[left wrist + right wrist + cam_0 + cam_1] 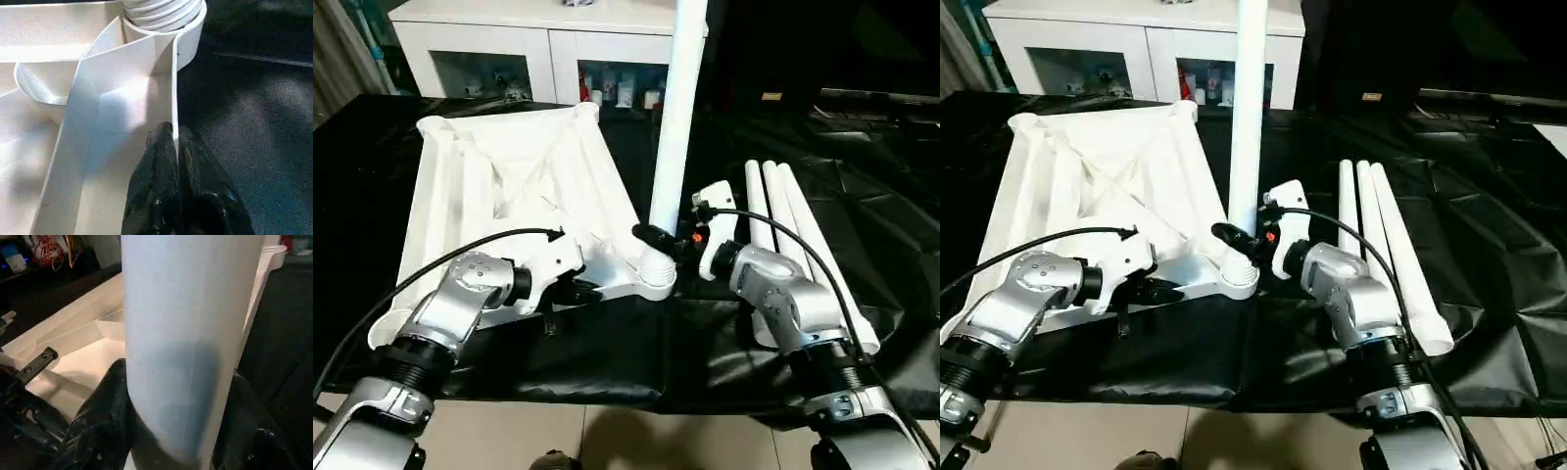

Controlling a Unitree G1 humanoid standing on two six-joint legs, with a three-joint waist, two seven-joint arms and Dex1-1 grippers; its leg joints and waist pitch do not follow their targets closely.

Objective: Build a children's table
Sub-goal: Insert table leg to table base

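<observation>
The left gripper (175, 147) is pinched narrow on the thin near wall of the tabletop (519, 176), one finger on each side of the rim — black cloth of the worktop (607, 352) lies just outside it, and the worktop's front edge runs close below both forearms. Along that same rim, toward the right gripper, sits one round corner socket (656, 276) at the tabletop's near right corner. The right gripper (668, 240) holds the upright leg (677, 108) low down, its fingers set about halfway apart around the tube, just above the socket where the leg's foot stands. Beyond the right gripper and to its outer side, three more legs (783, 211) lie side by side, touching, on the cloth; open black cloth stretches farther right of them. The tabletop lies ribbed side up, reaching away from the left gripper to its two far corners. Behind the worktop stands one white cabinet (538, 39) with glass doors.
</observation>
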